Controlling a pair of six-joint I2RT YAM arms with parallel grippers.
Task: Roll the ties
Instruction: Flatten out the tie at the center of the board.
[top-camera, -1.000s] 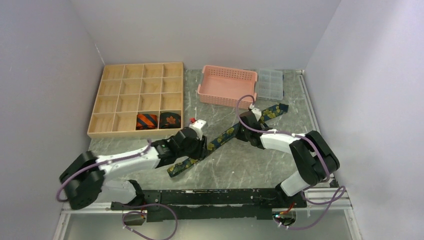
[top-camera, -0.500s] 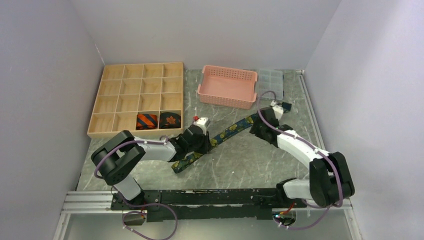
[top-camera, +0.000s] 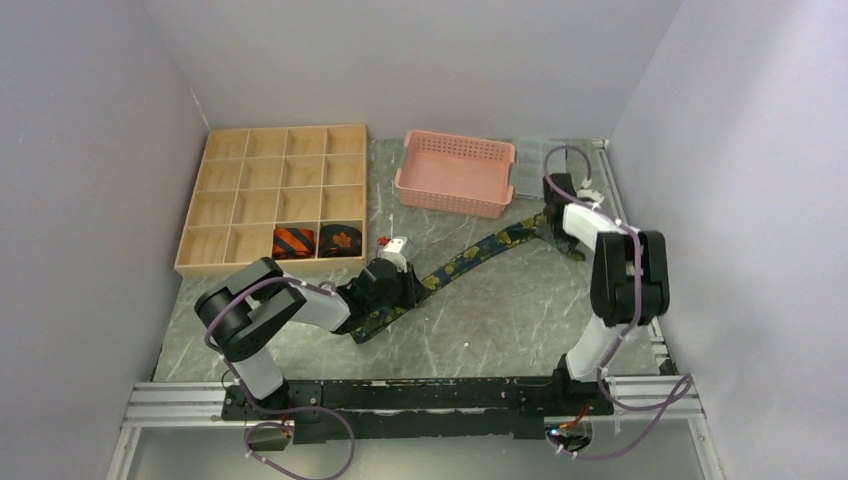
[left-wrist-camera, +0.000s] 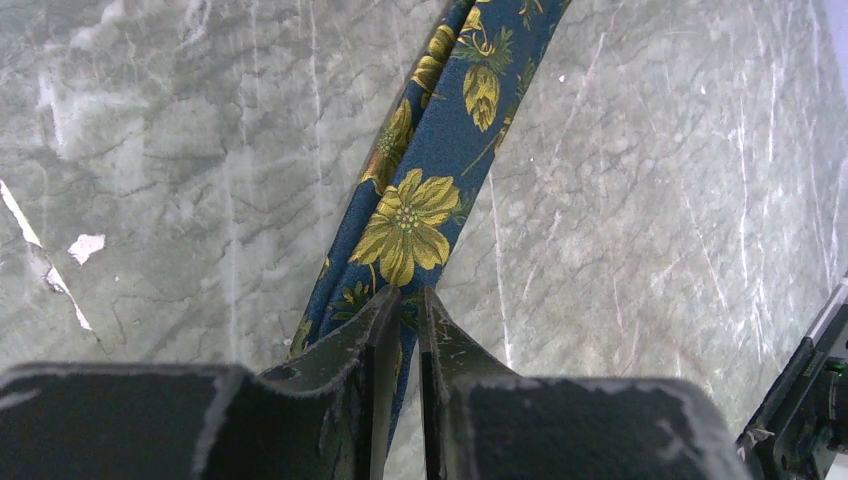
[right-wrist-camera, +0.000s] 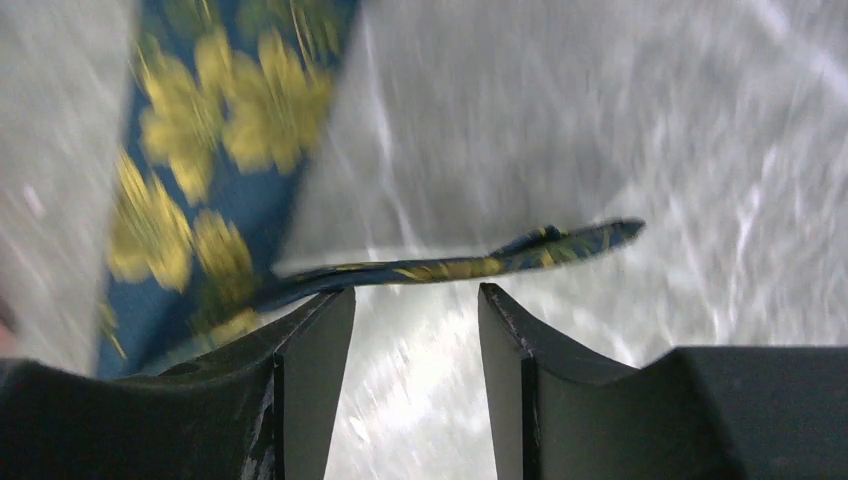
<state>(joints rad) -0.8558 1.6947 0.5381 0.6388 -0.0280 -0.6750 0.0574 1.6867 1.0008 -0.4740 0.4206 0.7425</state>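
The floral tie, dark blue with yellow-green flowers, lies unrolled on a diagonal across the marble table. My left gripper sits on its near end. In the left wrist view the jaws are pressed almost together on the tie. My right gripper is at the tie's far end. In the blurred right wrist view it is open, with a raised edge of the tie just past the fingertips. The striped tie and the leaf tie sit rolled in the wooden tray.
The wooden compartment tray stands at the back left. A pink basket is at the back centre. A clear plastic organiser lies beside it, close to the right arm. Walls close in on both sides.
My right arm swung from the tie's middle out to its far right end. The tie's far end shifted with it. My left gripper came down onto the near end and closed while its arm folded back.
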